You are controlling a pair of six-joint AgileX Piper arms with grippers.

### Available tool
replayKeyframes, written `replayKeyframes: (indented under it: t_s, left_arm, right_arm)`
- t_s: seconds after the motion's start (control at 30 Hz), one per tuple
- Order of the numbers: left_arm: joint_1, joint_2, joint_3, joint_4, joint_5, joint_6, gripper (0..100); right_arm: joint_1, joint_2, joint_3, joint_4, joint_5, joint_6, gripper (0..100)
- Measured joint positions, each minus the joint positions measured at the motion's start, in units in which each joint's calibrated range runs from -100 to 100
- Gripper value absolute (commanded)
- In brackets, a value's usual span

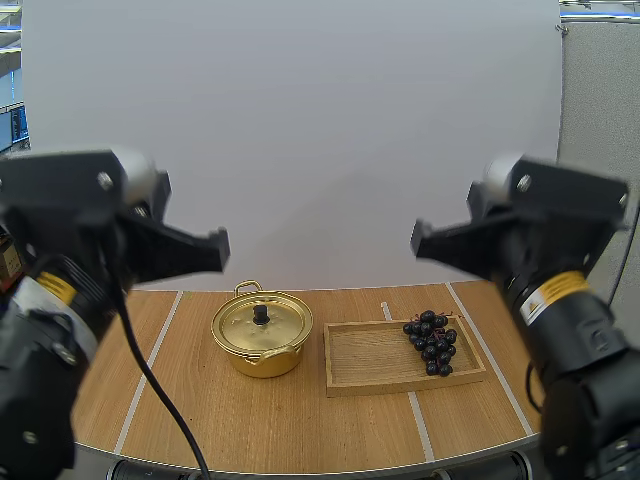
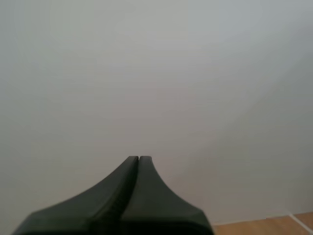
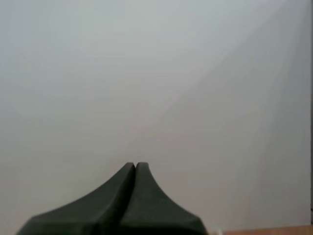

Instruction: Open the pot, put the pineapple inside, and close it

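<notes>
From the high view, the left gripper point(image 1: 222, 250) is held up well above the table point(image 1: 250, 425), and the right gripper point(image 1: 418, 240) is raised at the same height, the two tips pointed toward each other with a wide gap between them. Below that gap, nearer the left tip, the gold pot point(image 1: 262, 350) is seen standing on the table, its lid point(image 1: 250, 325) seated on it and the black knob point(image 1: 261, 314) upright. Just beside the pot, below the right tip, the wooden tray point(image 1: 365, 368) is laid flat, and a bunch of dark grapes point(image 1: 432, 341) is found in the tray's end under the right gripper; no pineapple, grapes it is. On to the left wrist view: the fingers point(image 2: 115, 196) are pressed together into one dark wedge, nothing pinched, a strip of table glimpsed beyond. Right wrist view: the same closed wedge is shown, nothing gripped between those fingers point(image 3: 112, 200).
</notes>
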Motion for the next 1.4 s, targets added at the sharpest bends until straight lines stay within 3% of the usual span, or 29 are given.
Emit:
replayKeyframes:
  t_s: [0.37, 0.47, 0.6, 0.83, 1.1, 1.4]
  left_arm:
    - [0.0, 0.0, 12.5, 0.0, -8.9, 0.0, 0]
    - [0.0, 0.0, 27.1, 0.0, -28.8, 0.0, 0]
    - [0.0, -0.1, 34.1, 0.0, -35.1, 0.0, 0]
    - [0.0, -0.1, 37.2, 0.0, -28.8, 0.0, 0]
    - [0.17, -0.1, 37.4, 0.0, -13.8, 0.0, 0]
    - [1.05, -0.1, 37.4, 2.1, -6.3, -1.9, 0]
  right_arm:
    - [0.0, 0.0, 8.3, 0.0, -1.8, 0.0, 0]
    - [0.0, 0.0, 22.0, 0.0, -3.6, 0.0, 0]
    - [0.0, 0.0, 25.6, 0.0, -6.2, 0.0, 0]
    - [0.0, 0.0, 25.6, 0.0, -2.5, -0.1, 0]
    - [0.0, 0.0, 25.8, 0.0, 11.6, -0.1, 0]
    - [0.0, 0.0, 25.8, 0.0, 13.0, -1.6, 0]
